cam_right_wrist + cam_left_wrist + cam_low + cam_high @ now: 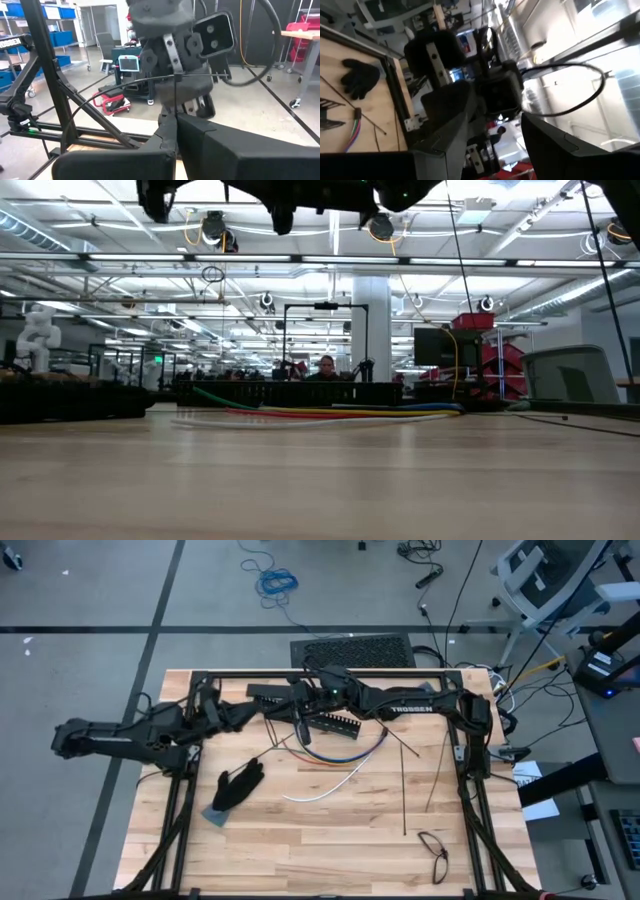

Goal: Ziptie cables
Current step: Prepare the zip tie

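both pincers up above the cables, right pincer pinched shut on a thin black ziptie, left pincer part open facing it, black glove nearby on tabletop

Both robot arms are matte black, built of chunky jointed segments. The right arm bears white "TROSSEN" lettering on its long link, and a small green light glows just beside that lettering, toward its wrist. The left arm carries thin black cables looping along its links. Each wrist shows silvery perforated brackets with screws.
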`<action>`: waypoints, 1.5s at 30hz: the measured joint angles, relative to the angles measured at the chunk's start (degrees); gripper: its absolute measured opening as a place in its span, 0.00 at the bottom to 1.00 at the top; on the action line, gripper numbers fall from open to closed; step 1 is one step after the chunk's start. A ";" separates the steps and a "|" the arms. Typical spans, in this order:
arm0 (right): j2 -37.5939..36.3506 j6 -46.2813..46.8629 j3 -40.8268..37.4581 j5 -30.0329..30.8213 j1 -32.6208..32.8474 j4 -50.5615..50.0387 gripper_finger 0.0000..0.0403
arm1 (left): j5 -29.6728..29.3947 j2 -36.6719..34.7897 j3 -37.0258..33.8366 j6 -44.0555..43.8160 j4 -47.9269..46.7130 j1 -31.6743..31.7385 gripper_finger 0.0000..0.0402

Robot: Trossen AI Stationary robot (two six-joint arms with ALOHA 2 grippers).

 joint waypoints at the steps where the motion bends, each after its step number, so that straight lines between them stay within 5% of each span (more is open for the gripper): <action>1: -0.02 0.01 0.00 0.00 0.11 0.05 0.00 | 0.37 0.54 0.44 0.74 0.04 0.00 0.46; 45: -0.09 0.20 0.02 0.20 -0.62 -0.56 0.00 | -0.93 -0.35 1.99 8.39 -2.43 -0.15 0.45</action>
